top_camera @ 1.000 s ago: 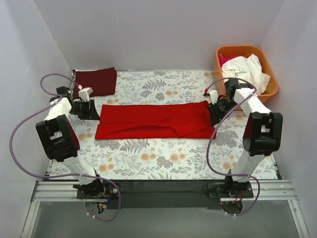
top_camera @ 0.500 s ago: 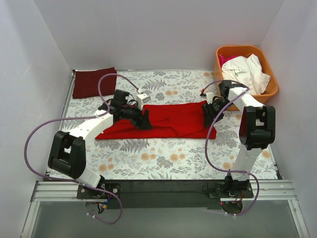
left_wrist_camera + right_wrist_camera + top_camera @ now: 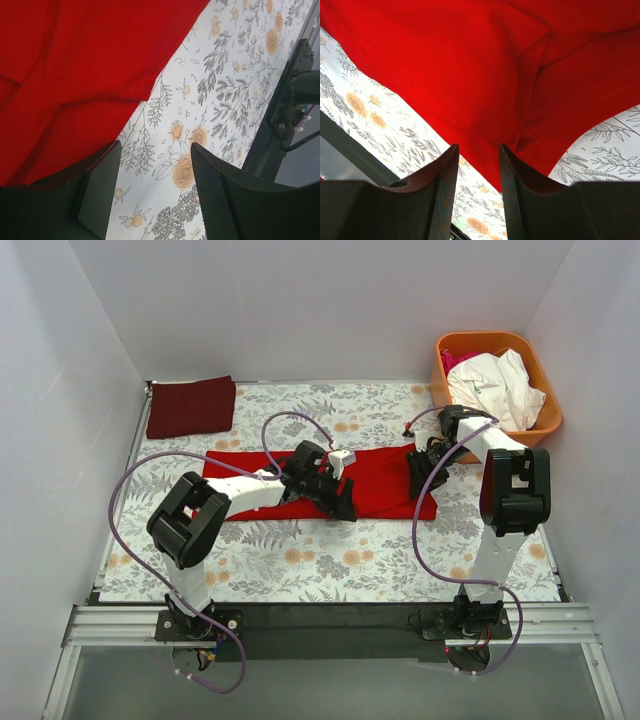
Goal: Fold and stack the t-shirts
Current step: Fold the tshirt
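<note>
The red t-shirt [image 3: 385, 478] lies across the middle of the table [image 3: 300, 562]. The left gripper [image 3: 345, 508] is partly open at its near hem. The right gripper [image 3: 418, 486], jaws parted, is over its right end, pinching nothing.

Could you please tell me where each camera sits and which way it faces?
Top: above and behind, looking down on the table; left arm and right arm show whole.
Left wrist: on the left arm, facing down; left gripper and red shirt show.
Right wrist: on the right arm, facing down; right gripper and same shirt show.
Shared by all: the red shirt.
</note>
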`<control>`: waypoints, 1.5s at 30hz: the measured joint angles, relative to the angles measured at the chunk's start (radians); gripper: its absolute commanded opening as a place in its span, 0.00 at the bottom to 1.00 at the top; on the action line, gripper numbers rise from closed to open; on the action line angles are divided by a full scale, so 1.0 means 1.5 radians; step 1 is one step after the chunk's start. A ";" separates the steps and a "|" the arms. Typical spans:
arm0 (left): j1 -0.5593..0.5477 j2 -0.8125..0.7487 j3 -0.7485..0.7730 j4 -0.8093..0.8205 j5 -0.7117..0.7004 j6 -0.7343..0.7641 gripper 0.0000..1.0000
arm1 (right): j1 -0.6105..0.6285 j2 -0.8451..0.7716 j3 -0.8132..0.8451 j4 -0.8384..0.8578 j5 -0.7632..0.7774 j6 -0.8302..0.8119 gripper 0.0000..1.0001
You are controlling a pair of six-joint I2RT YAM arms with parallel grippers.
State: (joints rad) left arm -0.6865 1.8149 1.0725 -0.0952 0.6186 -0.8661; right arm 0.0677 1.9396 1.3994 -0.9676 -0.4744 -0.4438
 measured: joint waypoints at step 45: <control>-0.020 0.098 0.072 0.100 -0.041 -0.171 0.00 | 0.000 0.021 0.058 0.019 -0.056 0.021 0.01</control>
State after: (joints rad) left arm -0.7162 1.9617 1.1805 0.0555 0.5571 -1.1233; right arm 0.0677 1.9717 1.4860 -0.9394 -0.5579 -0.4126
